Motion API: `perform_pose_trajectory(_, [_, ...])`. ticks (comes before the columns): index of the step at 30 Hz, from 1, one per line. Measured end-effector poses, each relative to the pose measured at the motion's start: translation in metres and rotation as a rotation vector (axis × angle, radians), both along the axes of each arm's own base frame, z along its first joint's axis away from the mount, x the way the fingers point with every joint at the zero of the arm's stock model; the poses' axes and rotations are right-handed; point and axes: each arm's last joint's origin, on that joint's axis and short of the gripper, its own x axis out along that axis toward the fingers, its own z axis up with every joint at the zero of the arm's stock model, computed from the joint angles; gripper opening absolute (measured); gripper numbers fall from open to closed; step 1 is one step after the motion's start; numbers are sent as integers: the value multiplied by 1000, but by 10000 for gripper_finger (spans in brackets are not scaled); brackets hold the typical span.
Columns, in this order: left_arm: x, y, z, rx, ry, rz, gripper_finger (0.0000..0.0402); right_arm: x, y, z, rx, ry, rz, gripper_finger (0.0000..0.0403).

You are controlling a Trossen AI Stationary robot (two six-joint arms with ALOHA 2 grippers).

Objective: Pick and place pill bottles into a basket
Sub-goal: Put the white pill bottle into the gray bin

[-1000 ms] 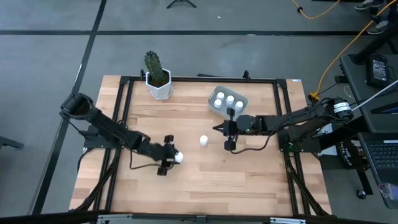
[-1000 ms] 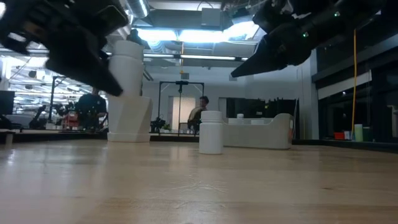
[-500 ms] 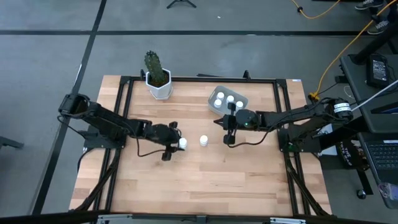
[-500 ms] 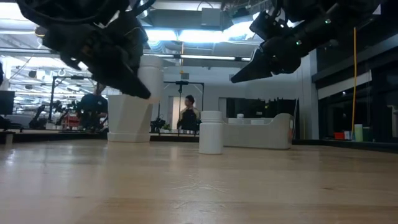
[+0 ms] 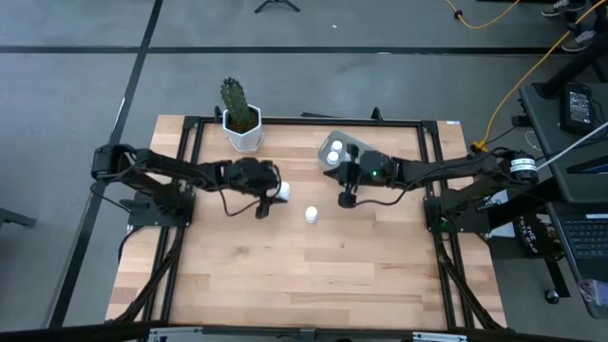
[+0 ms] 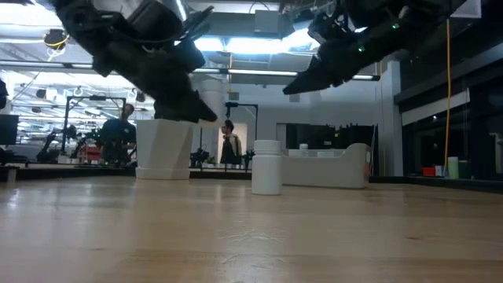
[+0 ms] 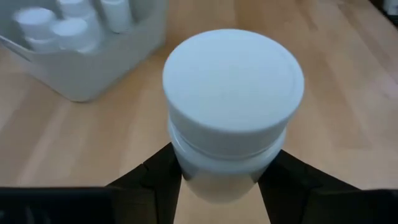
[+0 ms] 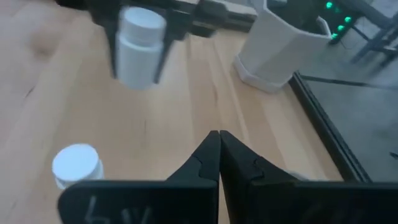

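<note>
My left gripper (image 7: 217, 180) clamps 1 smooth white cylindrical pill bottle (image 7: 231, 112) above pale wood planks; my right gripper (image 8: 219, 155) hangs pinched shut beside the rounded grey basket (image 5: 366, 152).

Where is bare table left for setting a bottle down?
The whole near half of the table, below the lone standing bottle, is bare wood. It is crowded between the cactus pot and basket, where both arms meet.
</note>
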Motion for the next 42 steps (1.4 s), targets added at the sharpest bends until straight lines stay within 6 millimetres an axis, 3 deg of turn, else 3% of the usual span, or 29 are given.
perform_pose_trajectory(10, [9, 17, 22, 71, 80, -6, 171, 1, -25, 15, -24, -13, -27, 7])
perform_pose_trajectory(17, [10, 27, 27, 112, 75, 6, 171, 1, -27, 16, 33, -33, 51, 19])
perform_pose_trajectory(25, [10, 36, 30, 97, 40, 54, 171, 2, -24, 16, 115, -44, 151, 118])
perform_pose_trajectory(34, [10, 36, 31, 109, 35, 47, 171, 6, -27, 30, 74, -83, 87, 246])
perform_pose_trajectory(42, [14, 37, 30, 136, 14, 36, 171, 12, -31, 44, 42, -122, 19, 276])
